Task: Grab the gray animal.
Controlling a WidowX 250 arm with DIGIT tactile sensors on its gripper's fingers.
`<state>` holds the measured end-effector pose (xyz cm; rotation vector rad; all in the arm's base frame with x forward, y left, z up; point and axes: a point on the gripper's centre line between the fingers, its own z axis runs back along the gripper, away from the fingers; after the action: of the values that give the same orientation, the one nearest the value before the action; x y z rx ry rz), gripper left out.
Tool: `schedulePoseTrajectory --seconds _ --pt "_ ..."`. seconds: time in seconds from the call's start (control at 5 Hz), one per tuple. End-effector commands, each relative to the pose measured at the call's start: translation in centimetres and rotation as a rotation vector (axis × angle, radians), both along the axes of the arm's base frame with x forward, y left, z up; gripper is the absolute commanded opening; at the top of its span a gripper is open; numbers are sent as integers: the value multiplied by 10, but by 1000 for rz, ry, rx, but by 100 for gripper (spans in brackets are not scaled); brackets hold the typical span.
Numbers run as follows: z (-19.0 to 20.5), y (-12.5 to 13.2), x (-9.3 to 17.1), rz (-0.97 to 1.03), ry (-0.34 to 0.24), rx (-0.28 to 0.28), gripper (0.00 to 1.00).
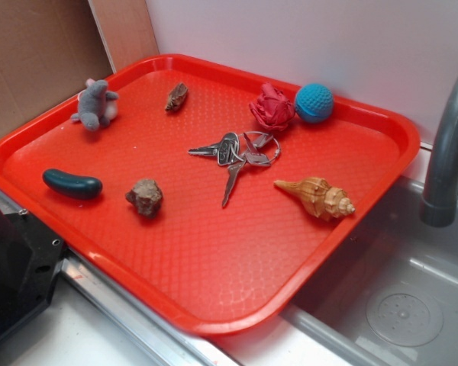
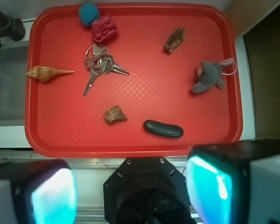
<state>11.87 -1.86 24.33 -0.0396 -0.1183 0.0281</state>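
The gray animal [image 1: 95,103] is a small fuzzy plush mouse lying near the middle of the left edge of the red tray [image 1: 214,297]. In the wrist view it [image 2: 209,76] lies near the tray's right edge. My gripper [image 2: 133,191] is open and empty, high above the tray's near rim [image 2: 130,148], with two blurred cyan pads [image 2: 53,196] far apart. The gripper does not show in the exterior view. It stands well away from the mouse.
On the tray lie a dark green bean shape [image 1: 72,184], a brown rock [image 1: 144,197], keys [image 1: 237,152], a tan shell [image 1: 317,197], a red cloth lump [image 1: 272,107], a blue ball [image 1: 314,102] and a bark piece [image 1: 176,97]. A sink [image 1: 397,305] with a faucet [image 1: 446,152] is right.
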Motion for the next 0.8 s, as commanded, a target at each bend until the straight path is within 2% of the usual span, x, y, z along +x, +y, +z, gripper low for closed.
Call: schedulePoseTrajectory --seconds 0.0,0.2,0.4,0.6 --pt "0 0 0 0 0 0 100" --pt "-39 48 42 249 25 75 100" --pt "-61 79 74 499 22 56 100" --pt "-85 101 93 749 26 57 100"
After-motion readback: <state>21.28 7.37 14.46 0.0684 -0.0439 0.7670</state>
